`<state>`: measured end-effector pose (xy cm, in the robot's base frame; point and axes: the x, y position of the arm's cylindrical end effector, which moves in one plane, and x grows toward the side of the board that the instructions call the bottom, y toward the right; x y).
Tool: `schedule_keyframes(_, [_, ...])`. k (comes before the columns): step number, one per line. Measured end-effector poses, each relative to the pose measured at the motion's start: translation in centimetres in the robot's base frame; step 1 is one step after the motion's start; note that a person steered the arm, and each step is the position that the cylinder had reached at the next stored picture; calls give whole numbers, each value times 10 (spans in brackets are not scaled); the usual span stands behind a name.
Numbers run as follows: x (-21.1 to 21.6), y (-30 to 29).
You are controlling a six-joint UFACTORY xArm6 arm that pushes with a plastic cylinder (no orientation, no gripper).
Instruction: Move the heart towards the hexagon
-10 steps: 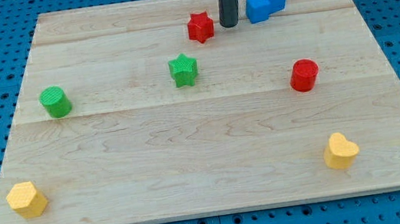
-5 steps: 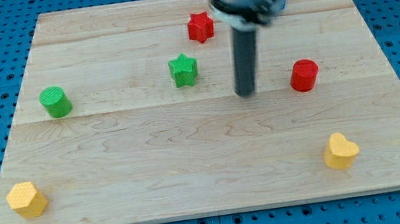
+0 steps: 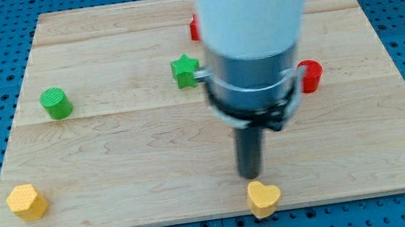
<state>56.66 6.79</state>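
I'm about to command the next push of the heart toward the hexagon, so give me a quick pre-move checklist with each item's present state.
1. Yellow heart on the board: ok, though near the view's bottom edge.
2. My tip beside the heart: ok, just above it, slightly left.
3. Tip on the heart's right side for a leftward push: not ok.
4. Yellow hexagon visible at the view's lower left: ok.
5. No block between heart and hexagon: ok.
6. Tip touching the heart: cannot tell.

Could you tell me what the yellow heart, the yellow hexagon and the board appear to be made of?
Yellow heart block: likely matte plastic, uniform colour. Yellow hexagon block: the same look. Board: pale wood, lightly sheened, with visible grain and plank seams. My tip sits just above the heart.
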Motion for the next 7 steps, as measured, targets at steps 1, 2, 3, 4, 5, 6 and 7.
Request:
schedule_keyframes(1, [22,80])
schedule_keyframes(2, [50,88])
schedule_keyframes(3, [52,-16])
schedule_keyframes(4, [52,-70])
schedule_keyframes(5, [36,-137])
schedule_keyframes(6, [31,-223])
schedule_keyframes(7, [26,-263])
